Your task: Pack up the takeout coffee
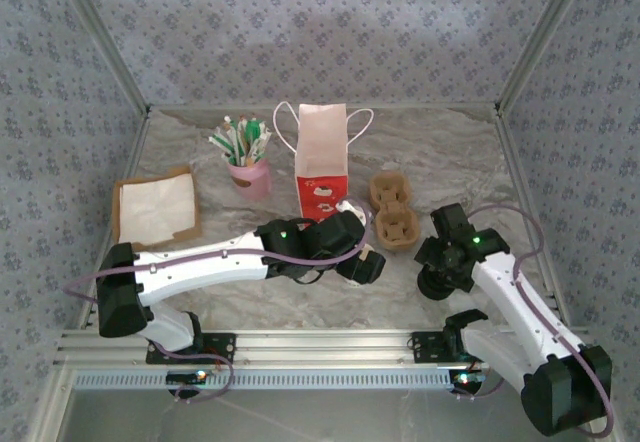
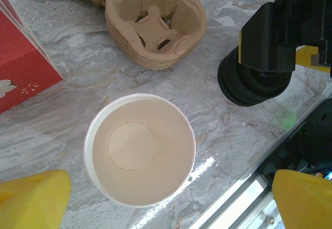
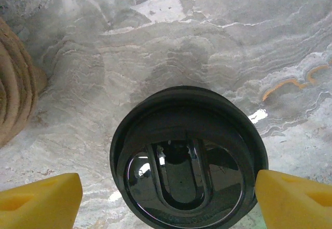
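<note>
The white paper cup [image 2: 140,148] is standing upright on the table with its mouth facing straight up and no lid on it, so its long axis is running vertically. It is sitting just right of the red paper bag [image 2: 21,68] and just in front of the moulded pulp carrier [image 2: 155,22]. The left gripper [image 2: 171,190] is hanging over the cup released, its yellow fingers [image 2: 31,200] spread wide and clear of the cup wall. The right gripper [image 3: 168,192] is hovering over a black lid [image 3: 187,156] that is lying flat, topmost on a dark stack. Its jaws are open around the lid: one pad is standing apart from the rim, the other right at it. A grey marbled tabletop [image 1: 300,302] is carrying everything, and pale flower-patterned walls [image 1: 300,22] are closing it in on three sides. At the back, a pink holder of utensils [image 1: 250,177] is standing, and a cardboard tray of napkins [image 1: 155,210] is lying at the left, right beside the left arm. Bare marble is lying open between the two grippers and the aluminium rail [image 1: 320,347] at the near edge, while the lid stack is sitting near the right wall.
</note>
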